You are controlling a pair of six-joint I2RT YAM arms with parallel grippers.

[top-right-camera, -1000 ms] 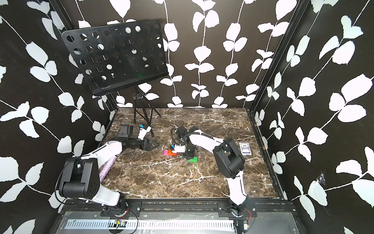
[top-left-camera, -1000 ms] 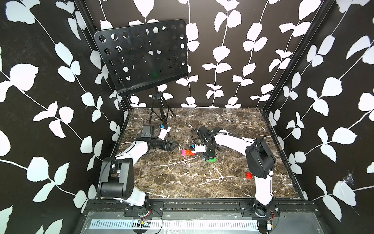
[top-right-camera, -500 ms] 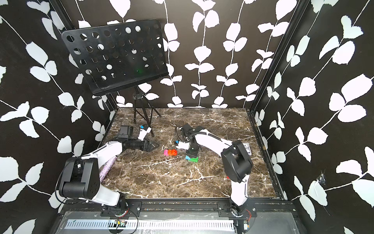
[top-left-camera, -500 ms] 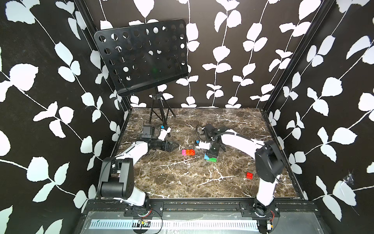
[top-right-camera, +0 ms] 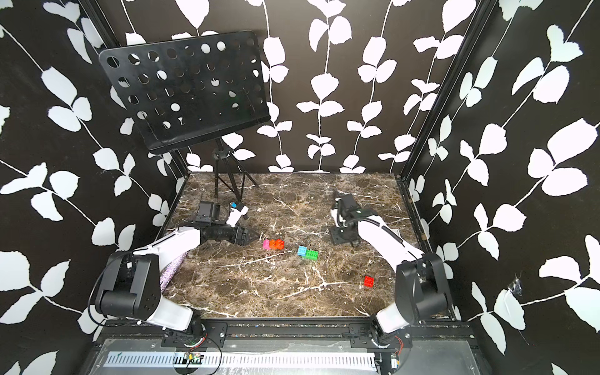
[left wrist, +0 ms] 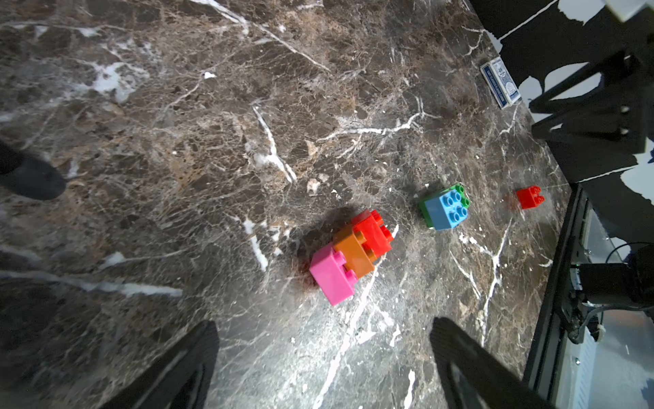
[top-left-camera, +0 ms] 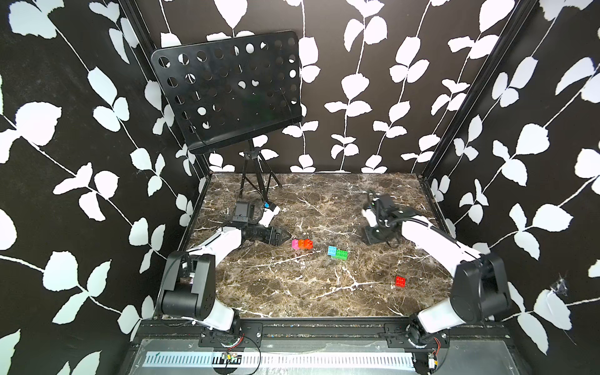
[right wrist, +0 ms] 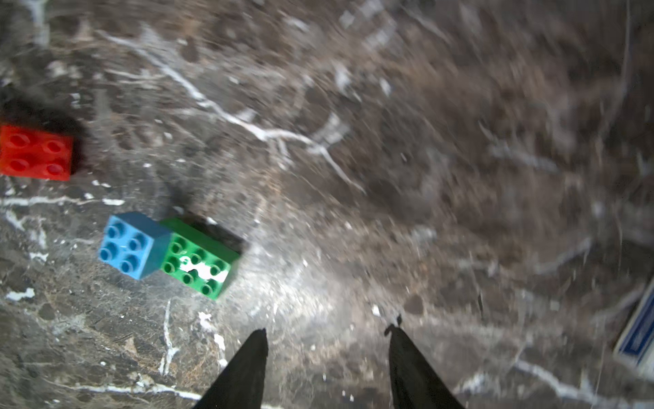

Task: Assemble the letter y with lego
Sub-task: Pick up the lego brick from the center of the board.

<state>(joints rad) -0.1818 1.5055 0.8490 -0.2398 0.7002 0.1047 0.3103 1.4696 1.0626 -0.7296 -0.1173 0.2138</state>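
The right gripper (right wrist: 328,327) is backing away right, narrow and empty, freeing the blue-green bricks (right wrist: 166,249) for joining; the left gripper (left wrist: 323,324) is waiting wide.

Left arm (top-left-camera: 224,242) reaches forward and inward with its forearm nearly level. The left gripper (left wrist: 323,324) has its jaws spread wide and holds nothing. Right arm (top-left-camera: 431,240) extends from its base toward the rear, wrist bent downward. The right gripper (right wrist: 328,331) has its jaws partly apart and is empty.
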